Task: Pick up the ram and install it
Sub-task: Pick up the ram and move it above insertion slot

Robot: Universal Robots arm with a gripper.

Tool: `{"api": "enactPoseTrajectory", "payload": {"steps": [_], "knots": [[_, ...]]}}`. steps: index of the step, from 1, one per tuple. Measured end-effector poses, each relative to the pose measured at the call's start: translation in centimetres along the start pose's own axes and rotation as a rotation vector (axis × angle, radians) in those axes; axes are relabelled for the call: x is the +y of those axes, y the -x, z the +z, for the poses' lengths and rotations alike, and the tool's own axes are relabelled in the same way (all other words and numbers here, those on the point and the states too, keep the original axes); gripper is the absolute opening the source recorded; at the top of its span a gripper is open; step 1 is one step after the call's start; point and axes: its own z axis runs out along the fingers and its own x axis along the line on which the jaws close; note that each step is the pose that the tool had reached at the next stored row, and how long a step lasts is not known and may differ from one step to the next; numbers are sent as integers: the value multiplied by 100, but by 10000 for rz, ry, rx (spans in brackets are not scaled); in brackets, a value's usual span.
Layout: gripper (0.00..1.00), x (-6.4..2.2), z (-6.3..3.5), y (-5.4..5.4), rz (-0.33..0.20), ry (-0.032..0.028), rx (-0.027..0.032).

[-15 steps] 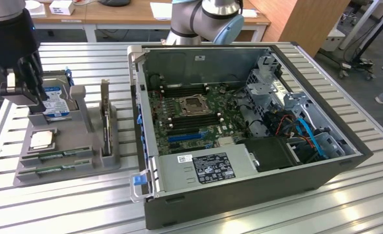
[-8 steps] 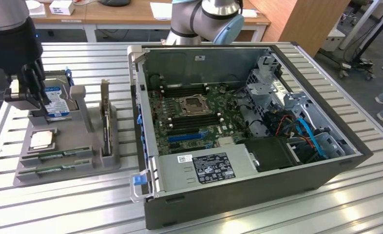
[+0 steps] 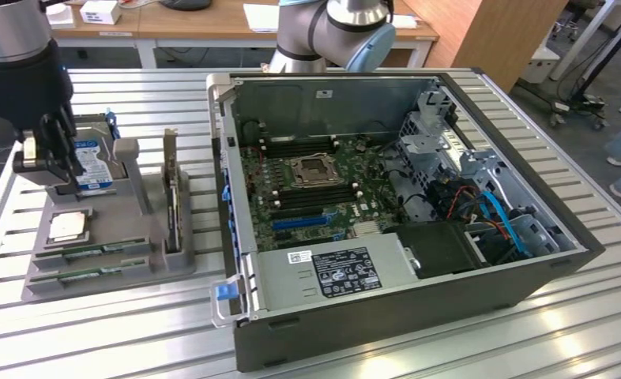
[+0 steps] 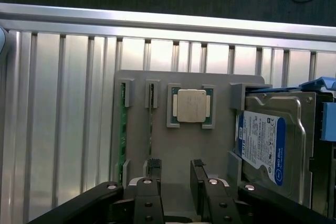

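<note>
1. Hovering with the gripper [image 3: 63,162] partly open and pinching nothing, close by the hard drive [image 3: 92,162] at the far end of the grey holder [image 3: 131,229].
2. Well apart from the ram [image 3: 79,276], slotted on edge at the holder's near end, beyond the processor chip [image 3: 68,227].
3. Standing on edge with its long axis across the holder, roughly the exterior view's left to right, jaws gapped across its thin side.
4. Showing as a thin green strip beside a second stick [image 3: 92,251]; sticker and chips not discernible.
</note>
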Motion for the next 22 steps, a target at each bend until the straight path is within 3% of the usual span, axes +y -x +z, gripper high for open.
{"api": "enactPoseTrajectory", "payload": {"steps": [22], "knots": [[36,-7,164,-1,0,0,1]]}}
